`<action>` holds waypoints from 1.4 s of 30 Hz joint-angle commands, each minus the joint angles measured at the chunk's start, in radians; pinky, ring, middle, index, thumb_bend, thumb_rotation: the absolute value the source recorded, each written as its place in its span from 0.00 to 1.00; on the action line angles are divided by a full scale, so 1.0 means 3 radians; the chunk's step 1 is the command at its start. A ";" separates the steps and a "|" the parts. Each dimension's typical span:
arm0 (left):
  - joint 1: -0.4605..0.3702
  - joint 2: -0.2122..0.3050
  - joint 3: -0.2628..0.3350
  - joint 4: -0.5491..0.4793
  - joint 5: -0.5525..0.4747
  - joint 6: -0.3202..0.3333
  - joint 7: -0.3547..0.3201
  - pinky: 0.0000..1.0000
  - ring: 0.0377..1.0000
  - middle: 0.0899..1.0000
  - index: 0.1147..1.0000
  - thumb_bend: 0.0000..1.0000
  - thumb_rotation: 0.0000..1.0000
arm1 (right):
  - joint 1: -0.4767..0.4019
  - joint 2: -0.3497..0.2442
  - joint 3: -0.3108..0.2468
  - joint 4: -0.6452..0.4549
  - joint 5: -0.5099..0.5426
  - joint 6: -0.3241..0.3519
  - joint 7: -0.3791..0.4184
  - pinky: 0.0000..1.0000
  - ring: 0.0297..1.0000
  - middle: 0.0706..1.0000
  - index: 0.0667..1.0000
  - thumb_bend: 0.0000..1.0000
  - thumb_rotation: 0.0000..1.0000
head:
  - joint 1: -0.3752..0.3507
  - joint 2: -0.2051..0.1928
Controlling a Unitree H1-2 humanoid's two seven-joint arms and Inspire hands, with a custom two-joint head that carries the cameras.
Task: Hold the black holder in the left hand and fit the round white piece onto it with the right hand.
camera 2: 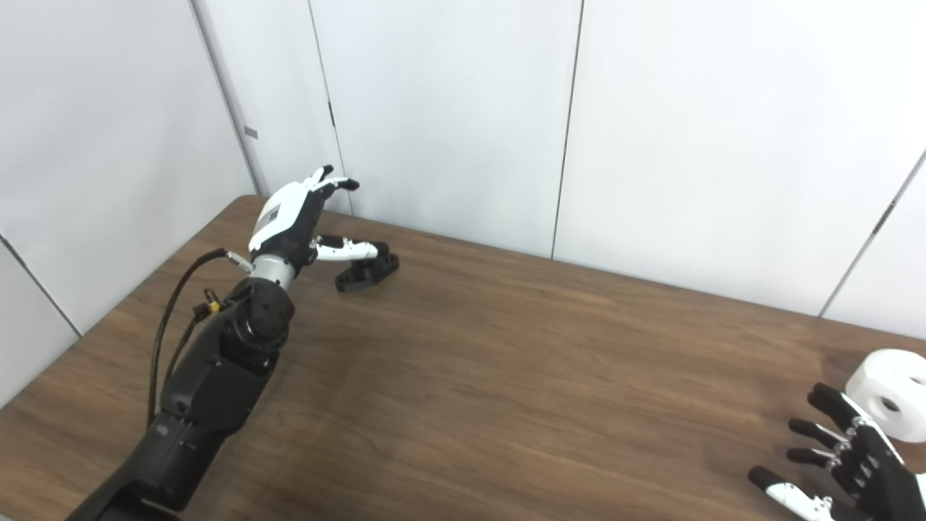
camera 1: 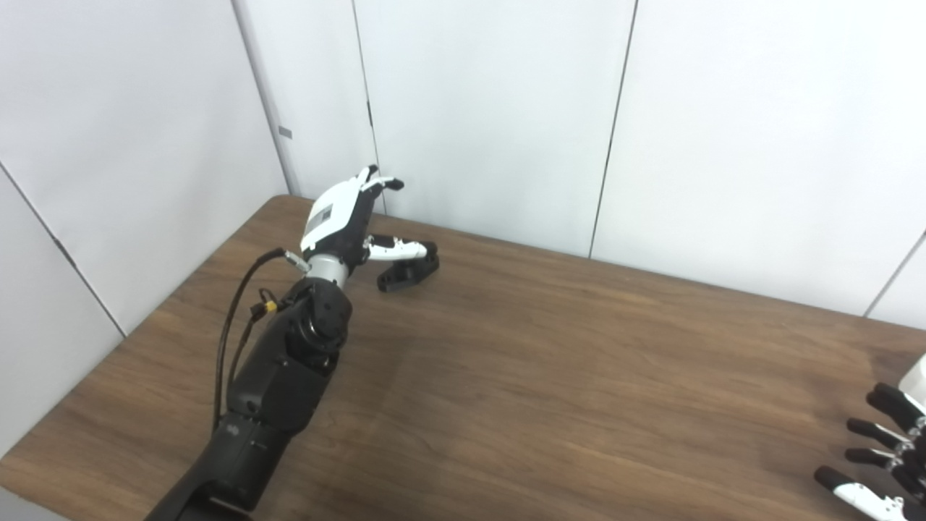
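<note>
The black holder lies on the wooden table at the far left, near the wall. My left hand is raised just left of it, open, its thumb stretched out over the holder's top and its fingers lifted; whether the thumb touches the holder I cannot tell. The round white piece, a thick ring with a hole, rests on the table at the far right edge. My right hand lies open beside it, fingers spread and pointing left, toward the middle of the table, not touching it.
White wall panels close off the back of the table and its left side. The brown tabletop stretches wide between the two hands. A black cable loops off my left forearm.
</note>
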 commanded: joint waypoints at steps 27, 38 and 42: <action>-0.0166 0.0128 -0.0218 0.0572 0.0090 -0.0077 0.0404 0.89 1.00 1.00 0.77 0.98 0.26 | -0.0015 -0.0066 -0.0036 -0.0165 0.0007 -0.0029 0.0007 0.58 0.72 0.83 0.80 0.74 0.11 | -0.0037 0.0044; -0.0176 0.0092 -0.0270 0.0765 0.0052 -0.0064 0.0504 0.94 1.00 1.00 0.78 0.99 0.30 | 0.0013 -0.0082 -0.0045 -0.0218 -0.0003 0.0004 0.0002 0.59 0.71 0.82 0.79 0.76 0.14 | -0.0059 0.0060; -0.0170 0.0044 -0.0265 0.0818 0.0021 -0.0081 0.0555 0.94 1.00 1.00 0.76 0.96 0.27 | 0.0021 -0.0089 -0.0052 -0.0222 0.0006 -0.0008 0.0006 0.58 0.71 0.81 0.79 0.75 0.12 | -0.0064 0.0069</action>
